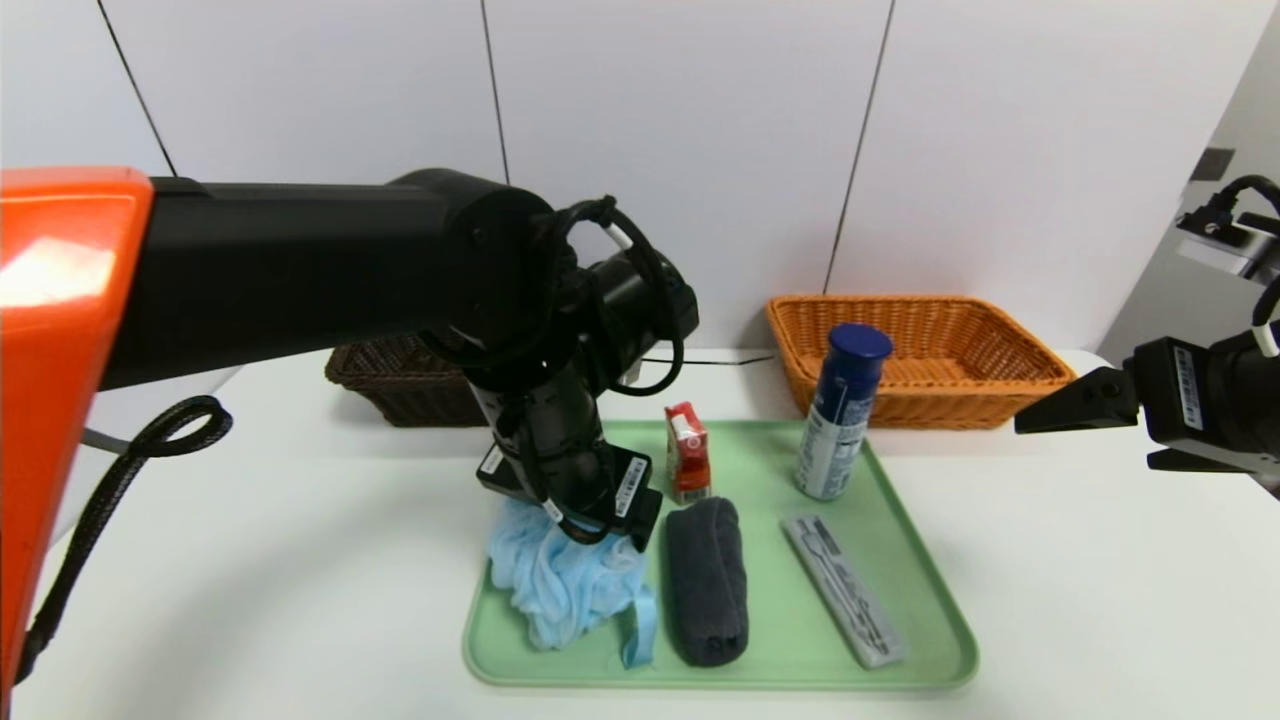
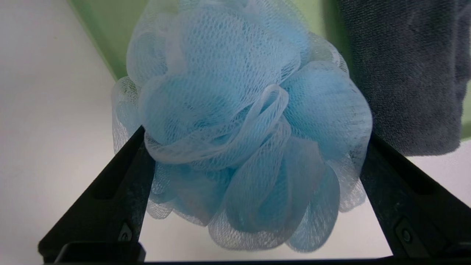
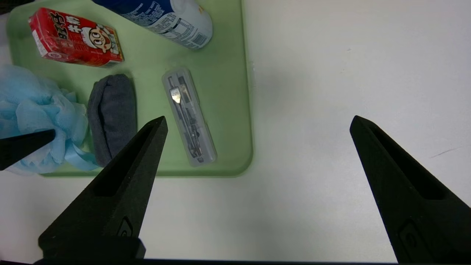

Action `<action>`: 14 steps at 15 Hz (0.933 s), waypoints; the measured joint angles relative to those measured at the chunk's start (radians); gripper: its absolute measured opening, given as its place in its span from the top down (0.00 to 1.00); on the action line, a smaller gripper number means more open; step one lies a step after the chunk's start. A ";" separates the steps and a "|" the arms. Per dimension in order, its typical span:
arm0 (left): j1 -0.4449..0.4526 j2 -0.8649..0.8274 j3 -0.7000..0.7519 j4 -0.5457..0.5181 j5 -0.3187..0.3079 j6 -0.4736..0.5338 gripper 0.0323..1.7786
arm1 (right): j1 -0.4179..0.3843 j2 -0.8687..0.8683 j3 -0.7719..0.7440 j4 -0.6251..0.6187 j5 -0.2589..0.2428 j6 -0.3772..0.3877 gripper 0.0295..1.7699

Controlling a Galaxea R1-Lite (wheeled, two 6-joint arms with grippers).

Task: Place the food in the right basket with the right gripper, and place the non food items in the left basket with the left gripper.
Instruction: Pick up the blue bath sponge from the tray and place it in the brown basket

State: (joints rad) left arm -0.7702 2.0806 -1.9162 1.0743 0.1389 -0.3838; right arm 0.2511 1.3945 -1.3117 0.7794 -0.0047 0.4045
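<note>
Sorting task at an early stage. All five items lie on the green tray [image 1: 930, 610] on the white tabletop [image 1: 1100, 600]: a blue mesh bath sponge [image 1: 560, 585], a rolled dark grey towel [image 1: 706, 580], a clear case of drawing instruments [image 1: 842, 590], an upright blue-capped spray can [image 1: 842, 415] and a red milk carton [image 1: 687, 452]. The carton appears to be the only food. The orange right basket [image 1: 920, 355] shows no contents; the dark brown left basket [image 1: 395, 380] is largely hidden by the arm, so its contents cannot be judged. Nothing seems sorted yet.

The left gripper [image 2: 254, 176] points steeply down over the sponge at the tray's left edge, jaws spread wide with one finger on either side of the mesh and not yet closed on it. The right gripper [image 3: 257, 140] hovers over bare tabletop right of the tray, jaws released and empty. Remaining: four non-food items to the left basket, the carton to the right.
</note>
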 joint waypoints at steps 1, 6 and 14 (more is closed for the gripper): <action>0.000 0.018 0.000 0.002 -0.001 0.000 0.05 | 0.000 0.000 0.000 0.000 0.000 0.001 0.03; 0.000 0.081 0.002 0.005 -0.004 0.000 0.05 | -0.001 -0.003 0.000 -0.001 0.000 0.000 0.03; 0.004 0.085 -0.001 0.006 -0.016 -0.019 0.55 | -0.001 -0.014 -0.001 0.000 0.001 0.001 0.03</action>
State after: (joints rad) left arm -0.7657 2.1657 -1.9170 1.0804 0.1226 -0.4030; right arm 0.2496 1.3806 -1.3128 0.7791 -0.0038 0.4051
